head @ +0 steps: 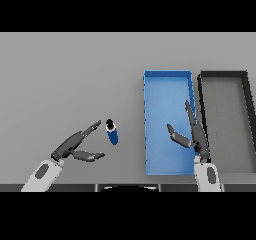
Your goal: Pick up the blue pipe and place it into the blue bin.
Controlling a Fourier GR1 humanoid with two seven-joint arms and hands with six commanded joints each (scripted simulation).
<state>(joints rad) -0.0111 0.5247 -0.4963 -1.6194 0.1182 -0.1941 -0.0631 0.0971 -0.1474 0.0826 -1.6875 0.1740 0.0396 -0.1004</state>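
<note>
The blue pipe [112, 132] is lying on the grey table [65, 79] at lower centre, just left of the blue bin [167, 86]. The left hand [75, 146] is reaching toward it from the lower left, fingers spread and holding nothing. The right hand [192, 134] is hovering, fingers straight, over the bin's right edge, beside a dark bin [225, 76].

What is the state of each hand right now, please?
Left hand: open, holding nothing, beside the small blue cylindrical pipe.
Right hand: open, holding nothing, over the shallow blue rectangular bin.
</note>
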